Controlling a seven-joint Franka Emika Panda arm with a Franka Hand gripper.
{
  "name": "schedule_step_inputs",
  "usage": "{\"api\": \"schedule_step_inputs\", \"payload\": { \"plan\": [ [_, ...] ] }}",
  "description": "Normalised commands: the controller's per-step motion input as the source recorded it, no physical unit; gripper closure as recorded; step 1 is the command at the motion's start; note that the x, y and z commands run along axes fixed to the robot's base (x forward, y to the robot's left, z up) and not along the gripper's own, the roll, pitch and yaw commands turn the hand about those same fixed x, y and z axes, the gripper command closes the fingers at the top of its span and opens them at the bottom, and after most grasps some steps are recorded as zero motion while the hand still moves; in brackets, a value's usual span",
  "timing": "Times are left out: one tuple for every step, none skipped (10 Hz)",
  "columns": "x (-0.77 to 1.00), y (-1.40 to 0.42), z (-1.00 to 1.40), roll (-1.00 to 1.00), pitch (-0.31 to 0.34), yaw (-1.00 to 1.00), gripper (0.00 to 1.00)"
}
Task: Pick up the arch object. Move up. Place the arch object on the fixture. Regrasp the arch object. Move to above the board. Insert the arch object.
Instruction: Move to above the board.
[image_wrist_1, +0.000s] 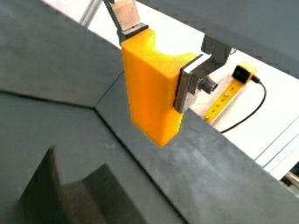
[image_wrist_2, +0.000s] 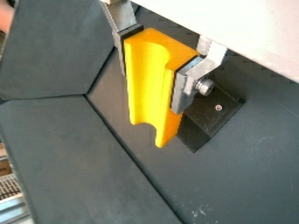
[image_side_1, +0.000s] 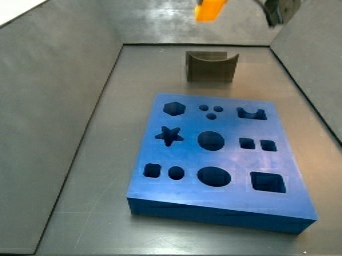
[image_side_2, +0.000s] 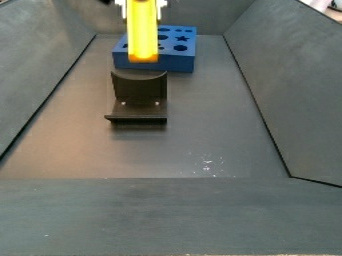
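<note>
My gripper (image_wrist_1: 160, 66) is shut on the arch object (image_wrist_1: 152, 87), a yellow-orange block held upright between the silver fingers (image_wrist_2: 187, 83), with its curved notch showing in a wrist view (image_wrist_2: 146, 79). In both side views the arch object (image_side_2: 140, 35) hangs in the air above the fixture (image_side_2: 138, 95), clear of it. The fixture (image_side_1: 210, 66) is a dark block with a U-shaped notch standing on a base plate (image_wrist_2: 212, 118). The board (image_side_1: 214, 150) is a thick blue slab with shaped cut-outs, lying on the floor beside the fixture. Of the gripper, the side views show only part of the fingers.
Sloping grey walls (image_side_2: 40, 90) enclose the dark floor (image_side_2: 187, 150) on all sides. A yellow bar with holes and a black cable (image_wrist_1: 233, 87) lie outside the wall. The board (image_side_2: 167, 48) is behind the fixture in a side view.
</note>
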Motion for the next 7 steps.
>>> {"api": "schedule_step_inputs", "payload": {
  "plan": [
    [-0.11, 0.01, 1.0, -0.09, 0.076, -0.09, 1.0],
    [-0.1, 0.01, 1.0, -0.08, 0.109, -0.06, 1.0],
    [-0.1, 0.01, 1.0, -0.07, 0.128, -0.03, 1.0],
    [-0.09, 0.01, 1.0, -0.06, 0.134, 0.0, 1.0],
    [-0.08, 0.0, 1.0, -0.05, 0.131, 0.03, 1.0],
    [-0.06, -0.01, 0.9, -0.04, 0.119, 0.05, 1.0],
    [-0.04, -0.01, 0.81, -0.04, 0.115, 0.06, 1.0]
  ]
}}
